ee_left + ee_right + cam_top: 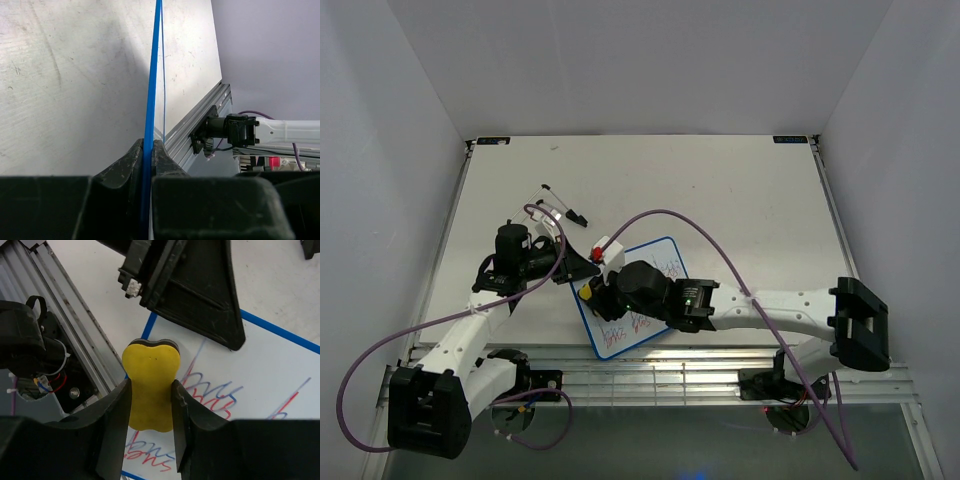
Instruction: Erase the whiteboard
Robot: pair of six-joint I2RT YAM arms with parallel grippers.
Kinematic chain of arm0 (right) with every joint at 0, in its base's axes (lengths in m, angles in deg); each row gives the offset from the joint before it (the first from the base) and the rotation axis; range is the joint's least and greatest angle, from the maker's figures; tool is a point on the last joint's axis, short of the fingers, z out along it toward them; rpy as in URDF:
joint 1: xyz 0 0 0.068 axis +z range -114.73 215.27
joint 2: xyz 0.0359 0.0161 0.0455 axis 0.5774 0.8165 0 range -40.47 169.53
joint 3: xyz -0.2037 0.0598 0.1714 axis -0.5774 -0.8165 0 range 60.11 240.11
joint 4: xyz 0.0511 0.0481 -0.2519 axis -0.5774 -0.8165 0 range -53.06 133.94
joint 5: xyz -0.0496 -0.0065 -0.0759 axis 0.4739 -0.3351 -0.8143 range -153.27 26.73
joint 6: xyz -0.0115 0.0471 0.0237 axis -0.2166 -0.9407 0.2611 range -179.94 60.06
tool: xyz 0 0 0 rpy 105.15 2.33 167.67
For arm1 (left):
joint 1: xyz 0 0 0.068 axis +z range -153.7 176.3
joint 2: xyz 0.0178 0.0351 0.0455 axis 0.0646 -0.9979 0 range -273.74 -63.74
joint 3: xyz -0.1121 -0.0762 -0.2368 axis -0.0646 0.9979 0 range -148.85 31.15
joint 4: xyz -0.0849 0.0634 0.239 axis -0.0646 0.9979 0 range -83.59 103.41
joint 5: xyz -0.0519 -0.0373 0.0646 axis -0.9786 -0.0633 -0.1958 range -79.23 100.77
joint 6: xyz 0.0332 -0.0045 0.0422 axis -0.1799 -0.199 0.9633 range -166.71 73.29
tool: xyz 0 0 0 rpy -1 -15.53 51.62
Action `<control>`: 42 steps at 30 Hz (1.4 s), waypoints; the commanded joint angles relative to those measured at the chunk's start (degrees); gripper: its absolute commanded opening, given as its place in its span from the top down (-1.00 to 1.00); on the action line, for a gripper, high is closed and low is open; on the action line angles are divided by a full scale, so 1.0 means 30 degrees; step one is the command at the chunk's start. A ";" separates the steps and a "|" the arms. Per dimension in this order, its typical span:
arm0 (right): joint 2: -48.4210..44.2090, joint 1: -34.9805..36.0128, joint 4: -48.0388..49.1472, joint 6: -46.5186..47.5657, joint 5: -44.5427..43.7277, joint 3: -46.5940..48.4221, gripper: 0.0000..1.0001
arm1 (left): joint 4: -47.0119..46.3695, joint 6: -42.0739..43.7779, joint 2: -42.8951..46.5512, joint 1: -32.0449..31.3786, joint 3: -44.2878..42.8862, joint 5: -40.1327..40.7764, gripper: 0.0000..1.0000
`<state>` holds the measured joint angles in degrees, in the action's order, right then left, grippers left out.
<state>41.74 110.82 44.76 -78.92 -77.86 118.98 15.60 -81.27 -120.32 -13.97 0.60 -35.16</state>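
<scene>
The whiteboard, white with a thin blue frame, is held up off the table near its front edge and carries red and blue scribbles. My left gripper is shut on its blue frame edge at the board's upper left corner, with both fingers pressed on the frame. My right gripper is shut on a yellow eraser and holds it over the board's left part, beside the scribbles. The eraser also shows in the top view. One left finger shows in the right wrist view.
A small stand of thin metal rods with black ends is on the table behind the left gripper. A metal rail runs along the table's near edge just in front of the board. White walls enclose the table.
</scene>
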 commanded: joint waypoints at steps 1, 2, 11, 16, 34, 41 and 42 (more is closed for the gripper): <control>0.1069 0.0540 0.0752 0.0351 -0.1817 0.1527 0.34 | 0.0686 0.0917 0.0079 -0.0183 -0.0424 0.0604 1.00; 0.1507 0.0540 0.0665 0.0322 -0.2020 0.1644 0.33 | 0.0686 0.0946 0.0080 -0.0212 -0.0395 0.0604 1.00; 0.0492 -0.0921 0.0284 -0.0292 -0.3283 -0.1542 0.33 | 0.0453 0.0975 0.0577 -0.0241 -0.0249 0.0049 1.00; -0.0948 -0.3208 0.0284 0.0114 -0.4128 -0.4355 0.33 | 0.0306 0.0887 0.0958 -0.0359 -0.0131 -0.0158 1.00; 0.4292 0.1565 -0.1027 -0.0907 -0.2540 0.4719 0.35 | 0.0247 0.0829 0.0870 -0.0418 -0.0073 -0.0099 1.00; 0.4006 0.0629 -0.3173 -0.2490 -0.5212 0.3763 0.35 | 0.0247 0.0771 0.1076 -0.0446 -0.0014 0.0106 1.00; 0.3769 0.0541 -0.3174 -0.2578 -0.5360 0.3407 0.35 | 0.0247 0.0799 0.0989 -0.0418 -0.0014 0.0135 1.00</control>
<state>54.33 115.43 41.33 -84.52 -86.03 132.77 15.64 -80.38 -118.72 -14.66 0.60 -35.29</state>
